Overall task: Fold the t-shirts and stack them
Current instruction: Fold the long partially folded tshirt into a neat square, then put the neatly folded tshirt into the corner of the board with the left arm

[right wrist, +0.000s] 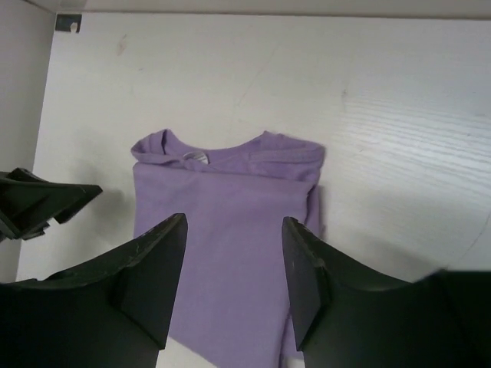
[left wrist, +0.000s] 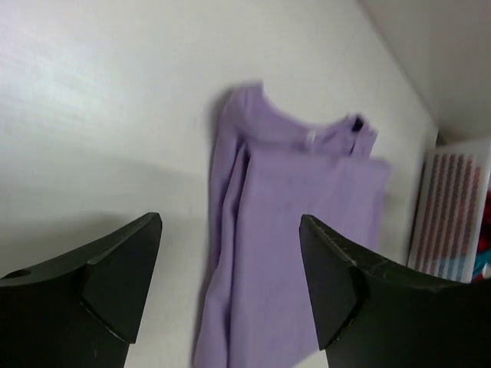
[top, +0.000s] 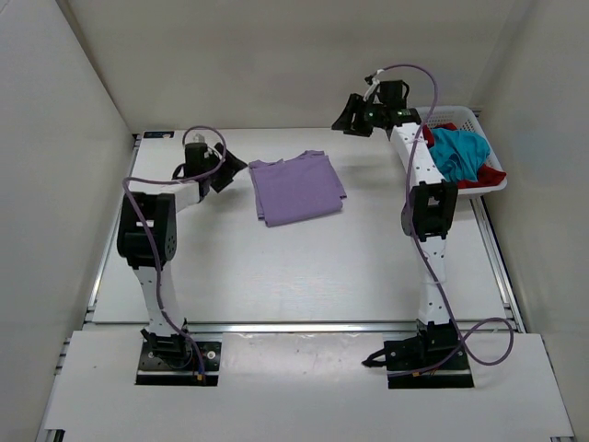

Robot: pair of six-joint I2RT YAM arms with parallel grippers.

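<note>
Since the lavender shirt lies as a flat, tidy rectangle near the middle of the counter and neither arm has hold of it, I judge that its fold is finished and the work is between garments. The left claw hangs beside the shirt's far-left corner with its jaws spread wide and nothing between them. The right claw is raised over the far side of the counter, close to the basket. It is about half open and empty.

Two shirts remain unfolded. The teal shirt sits crumpled on top in the basket, with the red shirt showing beneath and around it.

The next move, as I read it, is to grip the lavender shirt and drag it with the left arm. A later reach into the basket should pinch the teal cloth alone, lift it clear of the red one and of the basket wall, and bring it to bare counter for spreading without dragging across the lavender shirt.

As for the lavender shirt, its collar points toward the far wall and its hem toward the arm bases. Its long axis therefore runs collar to hem, near to far, though it is set a little askew — the collar end leans slightly left. From above it looks almost square, so that axis is only modestly the longer. The sleeves appear tucked in along both sides.
</note>
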